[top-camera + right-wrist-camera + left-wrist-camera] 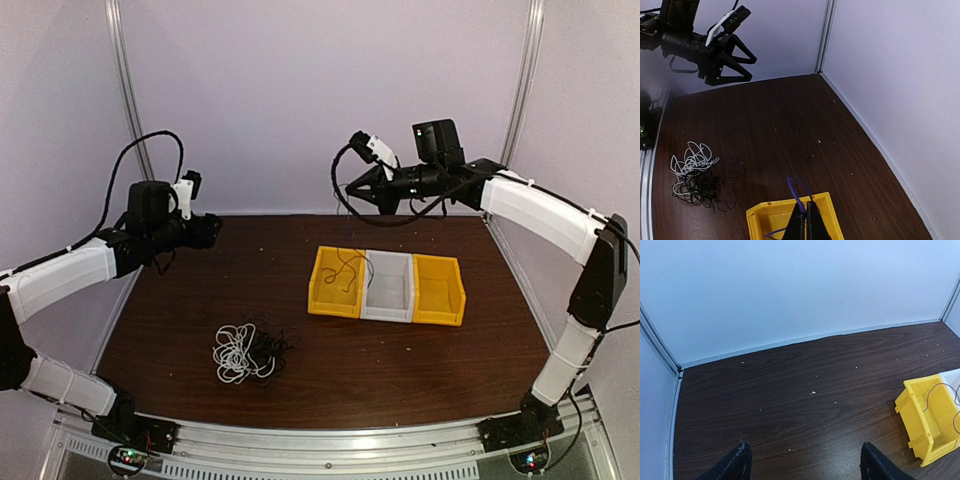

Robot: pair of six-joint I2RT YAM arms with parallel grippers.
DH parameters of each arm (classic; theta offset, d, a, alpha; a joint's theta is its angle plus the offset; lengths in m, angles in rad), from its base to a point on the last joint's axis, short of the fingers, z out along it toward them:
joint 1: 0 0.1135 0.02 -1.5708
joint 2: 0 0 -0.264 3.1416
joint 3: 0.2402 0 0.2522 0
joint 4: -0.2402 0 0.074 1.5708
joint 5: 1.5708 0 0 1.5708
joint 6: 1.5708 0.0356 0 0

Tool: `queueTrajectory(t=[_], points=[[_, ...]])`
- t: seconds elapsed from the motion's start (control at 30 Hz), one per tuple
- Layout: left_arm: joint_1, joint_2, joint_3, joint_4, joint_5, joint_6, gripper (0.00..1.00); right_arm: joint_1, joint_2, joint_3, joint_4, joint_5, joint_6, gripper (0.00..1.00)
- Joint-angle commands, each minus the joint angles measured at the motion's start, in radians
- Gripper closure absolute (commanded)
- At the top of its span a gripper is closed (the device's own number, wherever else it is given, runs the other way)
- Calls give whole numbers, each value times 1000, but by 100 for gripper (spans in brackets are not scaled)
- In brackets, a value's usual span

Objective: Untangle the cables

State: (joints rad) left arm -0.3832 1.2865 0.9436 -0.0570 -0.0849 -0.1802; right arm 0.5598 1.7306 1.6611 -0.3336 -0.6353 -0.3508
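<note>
**Q:** Right gripper (806,210): released or clenched?

**A:** Clenched. The two fingers stand pressed together, pinching a thin purple cable (794,189) that loops up from the fingertips. The gripper hangs above the left yellow bin (762,216).

**Q:** And the left gripper (805,462)?

**A:** Released, grasping nothing. Its fingers stand wide apart over bare wood near the bench's far left corner, raised off the surface.

**Q:** Where is the cable tangle (245,352), and how does it look?

**A:** It lies on the bench (420,360) towards the near edge, left of centre, well apart from both grippers. It is a loose, flat heap. White loops are bunched on the side nearer the left edge, and thinner black strands spread out on the other side. The two colours overlap in the middle.

**Q:** What else does the bench carry?

**A:** Three open bins touching in a row, right of centre: left yellow bin, grey bin (390,288) and right yellow bin (438,292). A thin dark strand (935,389) lies in the left yellow bin. It belongs to the purple cable.
</note>
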Motion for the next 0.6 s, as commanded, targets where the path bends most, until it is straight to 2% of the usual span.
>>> queueTrajectory(t=[0.0, 0.13, 0.27, 0.57], points=[[0, -7, 5, 14, 13, 13, 24, 75, -77, 90, -52, -5, -41, 100], [0, -11, 7, 12, 25, 15, 24, 88, -78, 186, -83, 8, -35, 100], [0, -32, 3, 13, 46, 9, 24, 88, -74, 206, -81, 33, -38, 100], [0, -41, -1, 13, 56, 3, 24, 84, -25, 44, 19, 117, -94, 100]])
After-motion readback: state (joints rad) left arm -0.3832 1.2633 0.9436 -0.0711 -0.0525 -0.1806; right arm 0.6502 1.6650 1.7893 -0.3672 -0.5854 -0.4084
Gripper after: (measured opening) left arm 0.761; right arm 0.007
